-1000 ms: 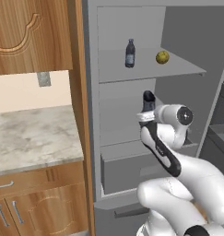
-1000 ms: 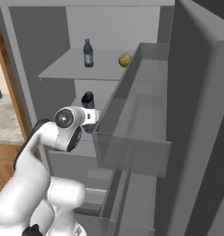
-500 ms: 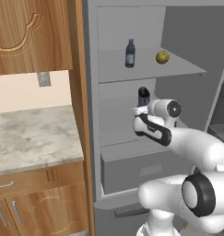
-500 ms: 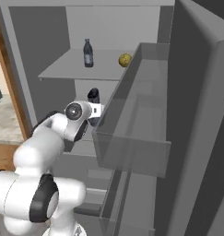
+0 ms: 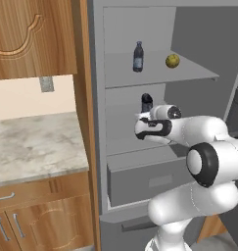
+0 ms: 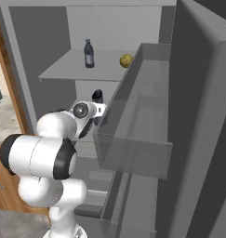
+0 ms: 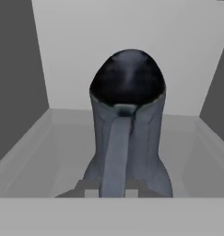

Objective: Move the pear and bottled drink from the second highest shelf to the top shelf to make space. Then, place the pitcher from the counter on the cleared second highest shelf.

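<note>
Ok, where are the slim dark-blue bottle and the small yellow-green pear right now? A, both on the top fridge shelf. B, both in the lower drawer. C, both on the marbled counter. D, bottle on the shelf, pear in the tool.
A: the slim dark-blue bottle and the small yellow-green pear stand apart on the top grey shelf, above the dark slate-gray pitcher at the tool.

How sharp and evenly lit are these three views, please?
Left base view: flat even light, bottled drink and pear crisp. Right base view: door bin translucent, no glare. Hand view: pitcher looms close, soft-edged, its mouth dark.
</note>
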Controlling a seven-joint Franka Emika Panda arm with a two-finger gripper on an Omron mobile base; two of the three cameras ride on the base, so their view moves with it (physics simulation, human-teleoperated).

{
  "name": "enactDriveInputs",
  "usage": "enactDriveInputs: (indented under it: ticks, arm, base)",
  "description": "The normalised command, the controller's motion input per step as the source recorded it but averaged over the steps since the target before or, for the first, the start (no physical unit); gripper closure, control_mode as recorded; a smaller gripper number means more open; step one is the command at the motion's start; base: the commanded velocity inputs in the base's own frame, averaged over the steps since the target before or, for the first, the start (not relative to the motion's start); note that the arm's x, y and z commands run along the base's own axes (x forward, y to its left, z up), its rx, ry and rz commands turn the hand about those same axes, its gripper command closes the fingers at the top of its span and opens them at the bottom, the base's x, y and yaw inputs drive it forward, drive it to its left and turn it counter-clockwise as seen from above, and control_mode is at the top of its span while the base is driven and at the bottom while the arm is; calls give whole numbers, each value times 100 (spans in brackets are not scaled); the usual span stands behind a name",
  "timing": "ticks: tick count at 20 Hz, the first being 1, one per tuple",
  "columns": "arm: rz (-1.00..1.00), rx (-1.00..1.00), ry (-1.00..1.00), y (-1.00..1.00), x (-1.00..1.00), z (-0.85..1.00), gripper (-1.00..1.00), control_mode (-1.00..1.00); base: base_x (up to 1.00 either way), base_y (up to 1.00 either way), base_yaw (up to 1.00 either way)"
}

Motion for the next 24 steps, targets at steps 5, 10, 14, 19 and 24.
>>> enactDriveInputs:
  ticks: [5, 10, 14, 19, 24]
  arm:
    - [2, 0, 0, -4, 46, -45, 100, -100]
    - [2, 0, -2, -6, 37, -55, 100, -100]
    - [3, 0, -4, -13, 32, -56, 100, -100]
    - [3, 0, -6, -17, 21, -60, 100, -100]
    - [1, 0, -1, -29, 2, -39, -100, -100]
  base:
    - [0, 0, 0]
    - [0, 0, 0]
    - [0, 0, 0]
    - [0, 0, 0]
    - [0, 0, 0]
